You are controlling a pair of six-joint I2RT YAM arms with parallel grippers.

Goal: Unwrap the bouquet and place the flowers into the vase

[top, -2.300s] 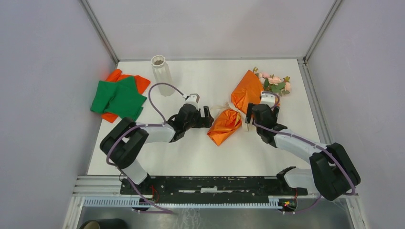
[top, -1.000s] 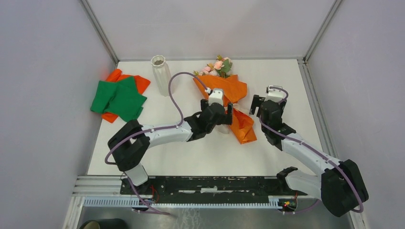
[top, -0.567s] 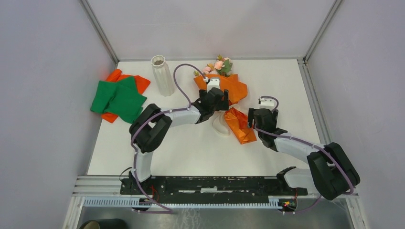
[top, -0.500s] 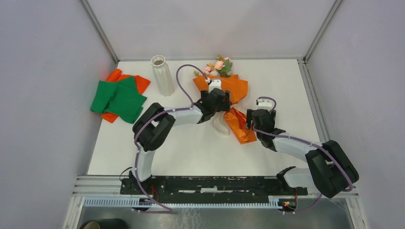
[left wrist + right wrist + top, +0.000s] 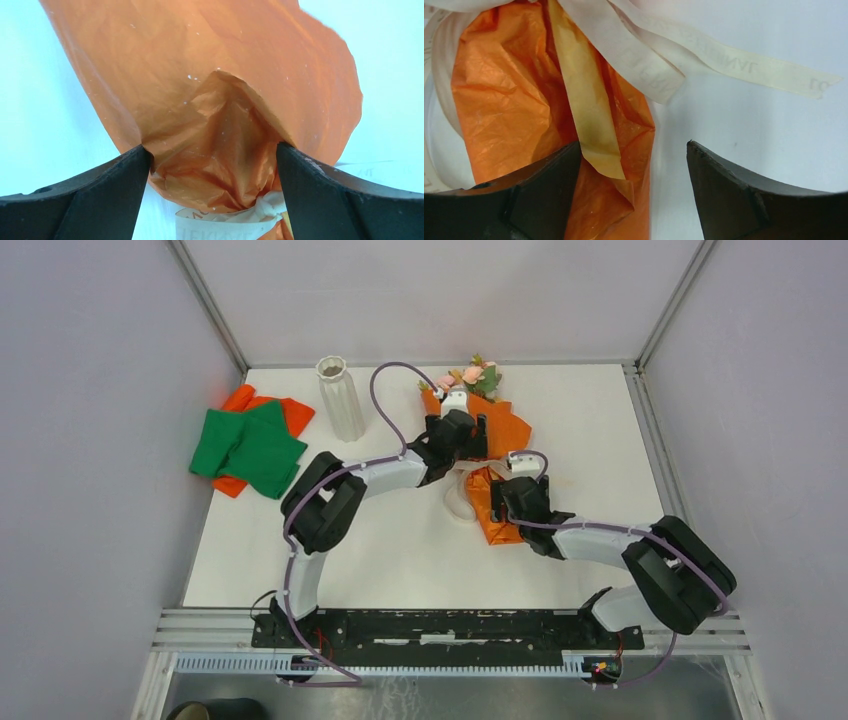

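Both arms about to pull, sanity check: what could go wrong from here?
1. The ribbon looks still looped round the bouquet; pulling paper may drag everything.
2. The left gripper, open, straddles crumpled paper; stems are hidden, so closing could crush them.
3. The right gripper, open, hangs half over bare table; it might nip only the paper edge and tear it.

Paper (image 5: 210, 100) was thin, crinkled, glossy orange, catching the light; its paler reverse looked duller. Ribbon (image 5: 724, 62) came up smooth and cream, half see-through (faint print on it). Vase (image 5: 343, 410) was ribbed, matt, whitish. Cloths (image 5: 245, 445) were soft and unshiny. Table (image 5: 400, 550) was flat matt white. Left gripper (image 5: 212, 155) had fingers (image 5: 75, 200) of matt black plastic.
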